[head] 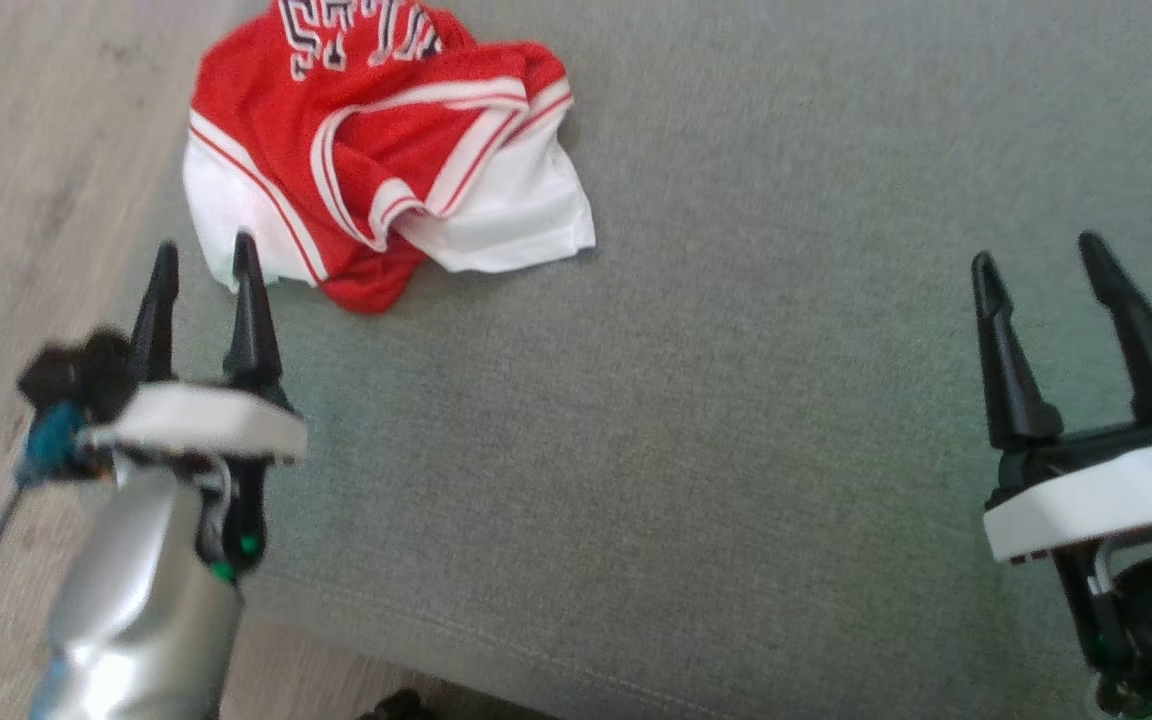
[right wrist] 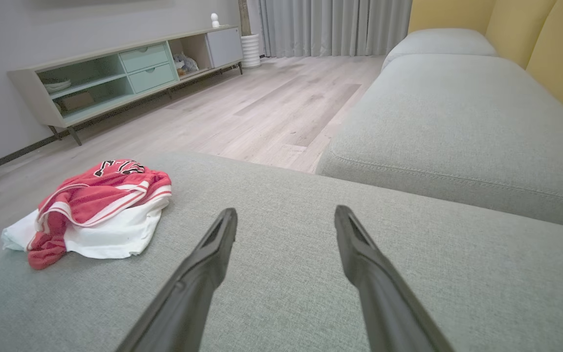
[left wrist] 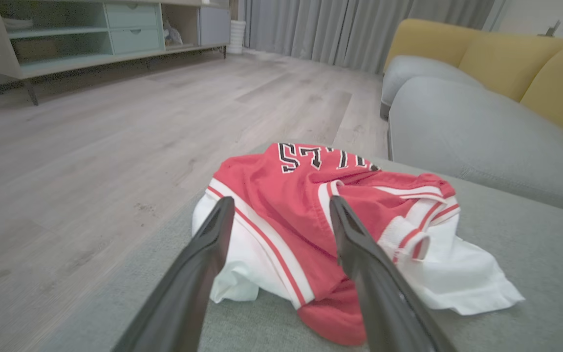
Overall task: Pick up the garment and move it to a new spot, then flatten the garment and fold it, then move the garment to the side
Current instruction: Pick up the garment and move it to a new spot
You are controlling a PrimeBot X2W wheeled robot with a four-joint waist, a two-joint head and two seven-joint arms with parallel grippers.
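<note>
Lower left: left gripper (head: 206,242), fingers parted and empty, aims at the crumpled red-and-white garment (head: 376,150) at upper left, near the grey cushion's (head: 736,420) edge, likely for pickup. Lower right: right gripper (head: 1036,248), likewise spread, holds nothing, well apart.

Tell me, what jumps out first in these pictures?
A crumpled red and white jersey lies near the left edge of a grey cushion. The left gripper, open, points at it from close by; the right gripper, also open, hangs over bare cushion.
</note>
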